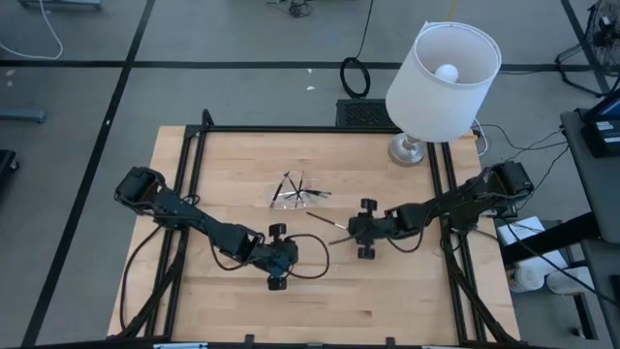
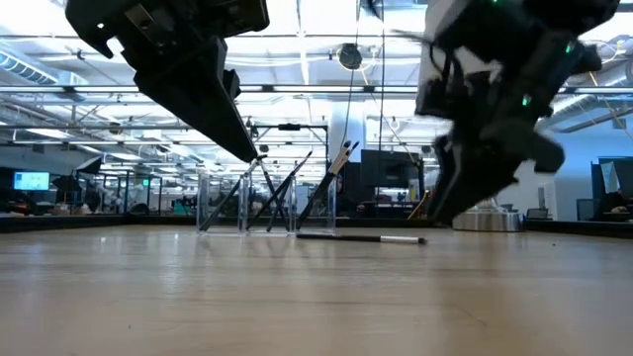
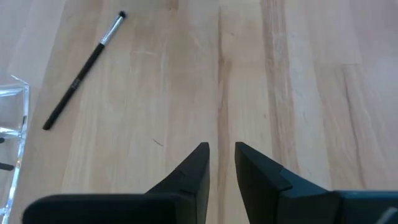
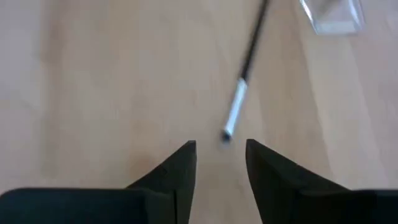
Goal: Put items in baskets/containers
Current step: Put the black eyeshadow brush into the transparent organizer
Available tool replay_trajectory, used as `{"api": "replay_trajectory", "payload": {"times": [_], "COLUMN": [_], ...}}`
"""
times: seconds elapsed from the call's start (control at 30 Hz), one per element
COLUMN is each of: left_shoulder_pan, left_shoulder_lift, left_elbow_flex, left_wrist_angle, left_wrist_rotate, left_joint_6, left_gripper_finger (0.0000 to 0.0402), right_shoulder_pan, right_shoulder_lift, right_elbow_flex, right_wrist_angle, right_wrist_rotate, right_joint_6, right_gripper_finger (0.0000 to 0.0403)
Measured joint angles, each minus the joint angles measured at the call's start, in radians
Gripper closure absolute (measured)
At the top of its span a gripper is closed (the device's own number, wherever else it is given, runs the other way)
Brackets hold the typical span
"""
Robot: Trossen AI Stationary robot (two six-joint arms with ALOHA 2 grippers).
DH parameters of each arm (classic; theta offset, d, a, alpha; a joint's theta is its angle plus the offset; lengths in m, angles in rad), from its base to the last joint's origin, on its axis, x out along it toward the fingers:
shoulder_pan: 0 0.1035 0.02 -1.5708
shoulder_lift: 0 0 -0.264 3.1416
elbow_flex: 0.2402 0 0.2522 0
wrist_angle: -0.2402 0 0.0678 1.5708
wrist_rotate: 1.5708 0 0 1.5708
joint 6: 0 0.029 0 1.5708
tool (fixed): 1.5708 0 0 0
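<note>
A clear container (image 1: 295,192) stands on the wooden table beyond the middle, with several thin dark brushes leaning in it (image 2: 265,203). One more dark brush (image 1: 327,222) with a metallic tip lies flat on the table (image 2: 361,237) to the right of the container. My right gripper (image 1: 349,229) is open above the table, and the brush's silver tip (image 4: 231,118) lies just beyond its fingertips (image 4: 221,149) without touching them. My left gripper (image 1: 294,252) hovers nearer the front, open (image 3: 222,152) with nothing between its fingers. The brush (image 3: 84,68) and a container corner (image 3: 15,124) lie ahead of it.
A white lamp (image 1: 441,78) stands at the table's far right corner, its base (image 2: 490,218) behind my right arm. Black frame rails (image 1: 194,184) run along the table's left, right and far sides. Bare wood lies toward the near edge (image 1: 320,310).
</note>
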Motion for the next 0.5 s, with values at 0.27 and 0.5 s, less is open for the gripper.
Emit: {"api": "replay_trajectory", "payload": {"times": [0.27,0.5], "left_shoulder_pan": [-0.002,-0.002], "left_shoulder_lift": [0.0,0.0], "left_elbow_flex": [0.0,0.0], "left_wrist_angle": [0.0,0.0], "left_wrist_rotate": [0.0,0.0], "left_joint_6": [-0.01,-0.011], "left_gripper_finger": [0.0316,0.0316], "right_shoulder_pan": [-0.135,-0.198], "right_shoulder_lift": [-0.003,-0.003], "right_elbow_flex": [-0.12,-0.176], "right_wrist_angle": [0.121,0.276], "right_wrist_rotate": [-0.031,-0.236], "right_joint_6": [-0.046,-0.081], "right_gripper_finger": [0.0277,0.0276]}}
